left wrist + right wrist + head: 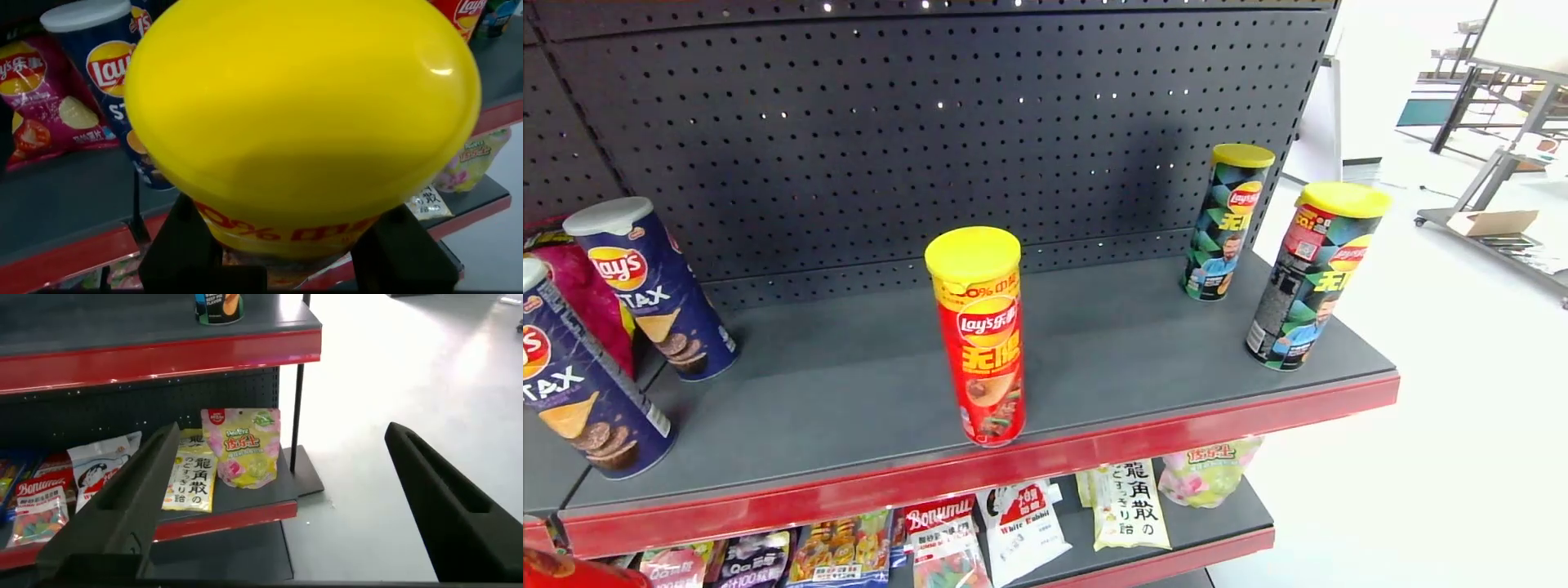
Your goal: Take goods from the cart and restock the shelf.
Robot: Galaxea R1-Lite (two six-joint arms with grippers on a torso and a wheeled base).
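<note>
Held can: a yellow-lidded can (302, 106) sits in the left pincer (290, 257), out in front of the upper shelf (1094, 351) and not yet on it.
Left pincer: clamped on the can's body; the lid hides how low the grip sits.
Right pincer (278, 498): spread wide, holding nothing, facing the lower shelf (237, 514).
Knock-over risk: the red can (976, 335) stands close to the shelf's front edge, so a careless swing-in could push it off.
Crowding risk: the blue cans (645, 286) fill the left end.
Tilt risk: a tall can set down unevenly would likely topple.
</note>
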